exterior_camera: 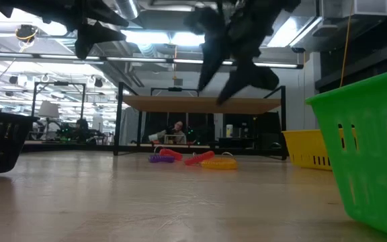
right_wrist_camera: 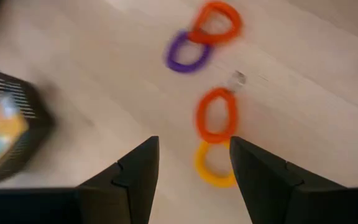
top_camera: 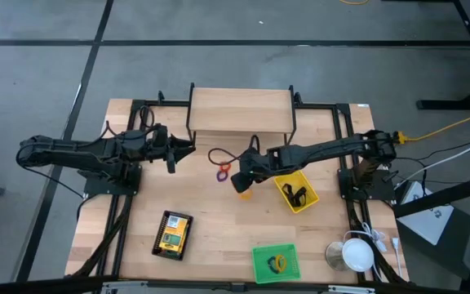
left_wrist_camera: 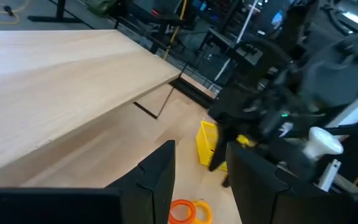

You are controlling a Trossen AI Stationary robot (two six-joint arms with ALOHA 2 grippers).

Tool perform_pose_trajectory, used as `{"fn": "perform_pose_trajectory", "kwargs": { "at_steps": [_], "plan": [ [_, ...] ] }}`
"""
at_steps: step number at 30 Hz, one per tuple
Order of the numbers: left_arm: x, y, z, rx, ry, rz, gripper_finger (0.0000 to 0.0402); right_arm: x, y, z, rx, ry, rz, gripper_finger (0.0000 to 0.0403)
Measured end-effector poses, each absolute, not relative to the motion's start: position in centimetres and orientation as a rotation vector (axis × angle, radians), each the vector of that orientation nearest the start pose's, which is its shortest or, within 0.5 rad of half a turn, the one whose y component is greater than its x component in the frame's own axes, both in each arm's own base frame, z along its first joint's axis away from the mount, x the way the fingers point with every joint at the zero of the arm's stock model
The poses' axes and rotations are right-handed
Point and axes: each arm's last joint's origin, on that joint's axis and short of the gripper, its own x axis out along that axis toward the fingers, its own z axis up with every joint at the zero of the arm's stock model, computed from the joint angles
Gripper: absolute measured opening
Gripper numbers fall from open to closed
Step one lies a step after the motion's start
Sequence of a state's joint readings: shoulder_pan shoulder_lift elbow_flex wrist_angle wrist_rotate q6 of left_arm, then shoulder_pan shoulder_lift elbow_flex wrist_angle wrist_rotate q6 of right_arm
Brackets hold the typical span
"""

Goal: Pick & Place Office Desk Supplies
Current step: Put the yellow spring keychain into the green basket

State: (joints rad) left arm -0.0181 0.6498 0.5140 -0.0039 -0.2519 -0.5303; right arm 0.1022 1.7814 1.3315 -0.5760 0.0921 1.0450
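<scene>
Several thin rings lie flat on the table near its middle: a purple ring (right_wrist_camera: 187, 55) touching a red-orange ring (right_wrist_camera: 215, 22), and an orange ring (right_wrist_camera: 216, 115) touching a yellow ring (right_wrist_camera: 212, 167). My right gripper (top_camera: 241, 183) hangs open above the orange and yellow pair, slanting down, touching nothing. My left gripper (top_camera: 189, 149) is open and about level, off to the left of the rings; in its wrist view an orange ring (left_wrist_camera: 182, 211) shows below its open fingers. A black mesh tray (top_camera: 174, 234) holds yellow printed boxes.
A raised wooden shelf (top_camera: 241, 110) stands at the table's far side. A yellow bin (top_camera: 296, 189) with black clips sits right of the rings. A green bin (top_camera: 274, 263) stands at the near edge. White items (top_camera: 356, 251) lie at the near right corner.
</scene>
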Motion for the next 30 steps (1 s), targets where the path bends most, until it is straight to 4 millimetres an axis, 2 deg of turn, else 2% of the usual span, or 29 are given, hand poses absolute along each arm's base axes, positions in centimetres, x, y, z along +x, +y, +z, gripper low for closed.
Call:
{"fn": "perform_pose_trajectory", "kwargs": {
  "at_steps": [5,14,22,30],
  "plan": [
    [15.6,0.4,27.6,-0.512,0.08,0.24,0.0139,37.2,3.2,20.5,0.838,1.025,-0.564,0.0199],
    [15.6,0.4,27.6,-0.525,0.08,0.239,0.0139,37.8,4.2,17.9,0.828,1.167,-0.456,0.0199],
    [15.6,0.4,27.6,-0.525,0.078,0.257,0.0139,38.0,4.4,15.0,0.808,1.288,-0.46,0.0199],
    [15.6,0.4,27.5,-0.539,0.08,0.261,0.0139,38.2,3.3,14.6,0.813,1.295,-0.46,0.0199]
  ]
}}
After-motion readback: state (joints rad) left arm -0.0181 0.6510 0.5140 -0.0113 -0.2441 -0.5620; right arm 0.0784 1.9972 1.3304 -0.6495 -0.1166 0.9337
